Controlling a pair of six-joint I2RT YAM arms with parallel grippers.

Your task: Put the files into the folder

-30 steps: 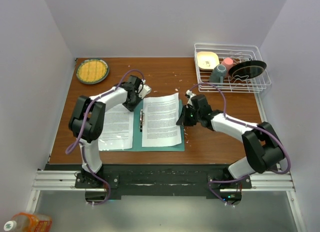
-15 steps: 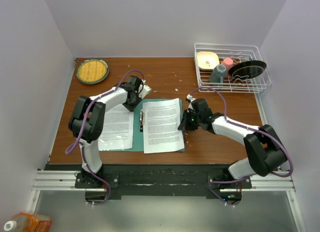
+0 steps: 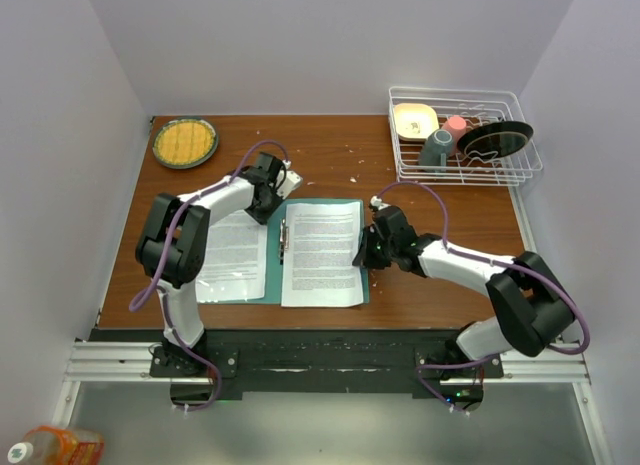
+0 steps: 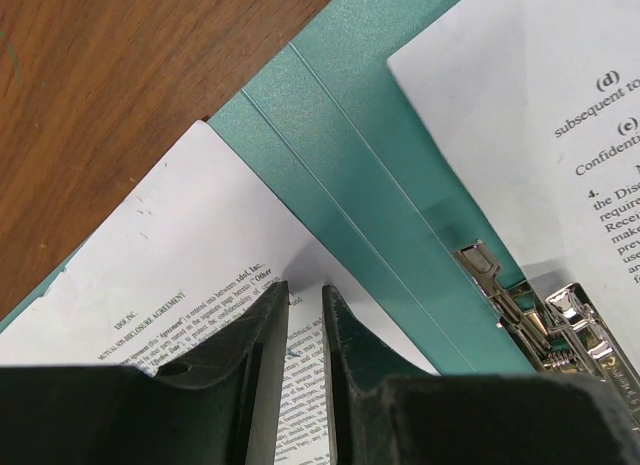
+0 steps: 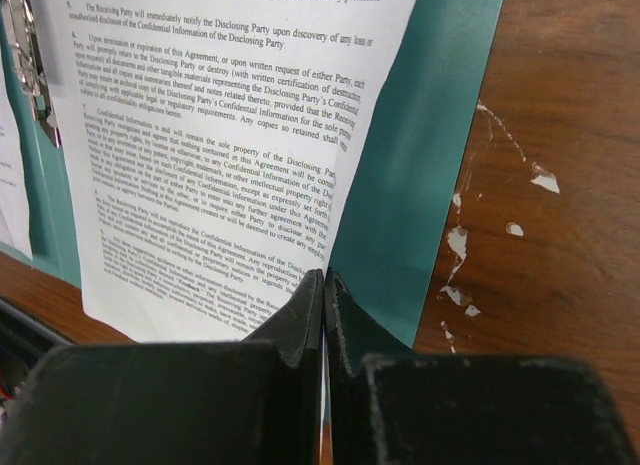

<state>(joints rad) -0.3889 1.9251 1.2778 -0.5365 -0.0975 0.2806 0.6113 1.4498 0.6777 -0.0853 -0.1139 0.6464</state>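
Folder (image 5: 420, 165) open at table (image 3: 330, 145) near edge, centre. Right gripper (image 5: 323, 285) pinched tight on right sheet (image 3: 322, 253) outer edge, likely squaring it onto folder. Left gripper (image 4: 305, 300) slightly parted, empty, over left sheet (image 3: 235, 255) far corner, probably pinning it.

White files (image 3: 322, 253) printed with dense black text are showing bright against a teal-green folder (image 4: 370, 185) on a reddish-brown wood-grain bench (image 3: 330, 145) flecked with white, while a green-rimmed yellow plate (image 3: 184, 141) and a white wire rack (image 3: 470, 175) are standing out.
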